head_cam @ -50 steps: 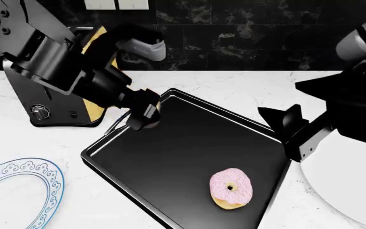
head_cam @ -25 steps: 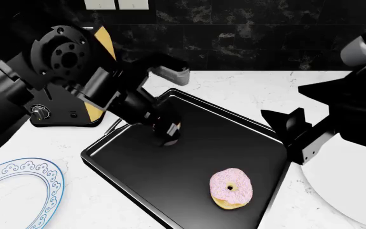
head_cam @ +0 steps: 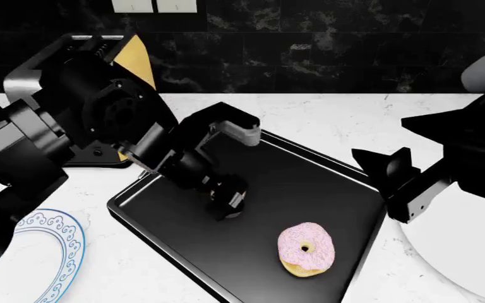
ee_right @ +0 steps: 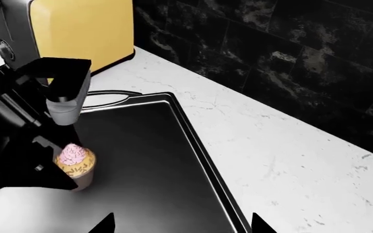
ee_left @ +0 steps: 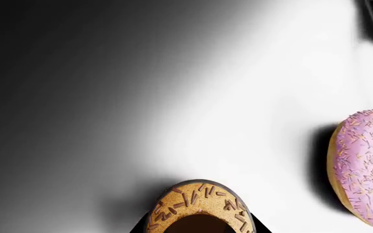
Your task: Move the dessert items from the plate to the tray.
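From the head camera, the black tray (head_cam: 310,183) lies on the white marble counter (head_cam: 343,120), turned at an angle. The left gripper (head_cam: 228,201) reaches down over the tray's middle, with the toaster (head_cam: 133,60) behind its arm, beyond the tray's far-left corner. What sits between the fingers is hidden here by the dark gripper body. The pink-iced doughnut (head_cam: 305,248) lies flat on the tray floor, near the tray's front edge and apart from the left gripper. The blue-patterned plate (head_cam: 48,252) rests on the counter off the tray's left side. The right gripper (head_cam: 394,183) hangs beside the tray's right rim; whether its fingers are apart or together cannot be told.

In the left wrist camera, the cupcake (ee_left: 199,208) fills the near edge, its tan, brown-flecked surface seen from close by, dark finger tips flanking its base. The tray floor (ee_left: 76,97) under it glares from black to white. The doughnut (ee_left: 364,167) lies on the same floor, well apart from the cupcake.

In the right wrist camera, the cupcake (ee_right: 75,165) stands upright on the tray (ee_right: 147,160), pink top up, in its brown wrapper. The left gripper (ee_right: 44,170) closes around it from the side away from the tray's rim. The toaster (ee_right: 76,31) stands past the tray's far corner, by the dark tiled wall (ee_right: 271,53).
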Tool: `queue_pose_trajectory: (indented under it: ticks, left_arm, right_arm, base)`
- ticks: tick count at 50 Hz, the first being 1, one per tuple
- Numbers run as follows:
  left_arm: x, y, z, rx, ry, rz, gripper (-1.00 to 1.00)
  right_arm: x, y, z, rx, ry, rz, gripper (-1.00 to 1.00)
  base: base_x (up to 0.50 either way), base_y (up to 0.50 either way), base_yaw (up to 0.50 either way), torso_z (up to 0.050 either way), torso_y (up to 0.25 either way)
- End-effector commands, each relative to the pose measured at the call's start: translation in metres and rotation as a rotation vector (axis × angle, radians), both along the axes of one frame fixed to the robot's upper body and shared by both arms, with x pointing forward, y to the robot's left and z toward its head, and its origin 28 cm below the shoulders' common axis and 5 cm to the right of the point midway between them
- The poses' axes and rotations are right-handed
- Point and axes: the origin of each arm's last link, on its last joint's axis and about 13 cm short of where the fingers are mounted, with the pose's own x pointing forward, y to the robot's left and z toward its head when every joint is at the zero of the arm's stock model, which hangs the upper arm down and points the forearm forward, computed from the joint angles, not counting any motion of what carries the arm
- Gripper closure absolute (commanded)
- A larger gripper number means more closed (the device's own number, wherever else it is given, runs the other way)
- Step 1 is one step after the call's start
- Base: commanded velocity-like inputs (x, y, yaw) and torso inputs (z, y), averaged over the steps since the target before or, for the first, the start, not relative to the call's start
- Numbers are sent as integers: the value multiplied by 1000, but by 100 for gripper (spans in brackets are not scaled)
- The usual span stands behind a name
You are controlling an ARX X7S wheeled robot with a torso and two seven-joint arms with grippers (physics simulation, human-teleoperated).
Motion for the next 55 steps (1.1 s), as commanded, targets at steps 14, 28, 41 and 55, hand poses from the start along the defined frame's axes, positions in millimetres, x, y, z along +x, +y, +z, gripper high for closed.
queue_pose_trajectory:
  ticks: [14,28,41,55]
  left_arm:
    - [-6,1,4,-52,-34,-7,-100]
    - [-23,15,86,-194,-230,10,-100]
    - [-61,39,127,-301,-428,79,-100]
    - [-93,72,119,-292,-770,215,-100]
  right_arm:
    - [-1,-1,1,0,-2,-7,-100]
    - [-2,4,6,15,-3,14,-100]
    - [-9,5,19,13,-49,0,-100]
    - [-23,-2,27,3,-132,-64,-100]
  base:
    - [0,0,0,0,0]
    - [0,0,0,0,1]
    - [0,0,0,0,0]
    - [0,0,0,0,0]
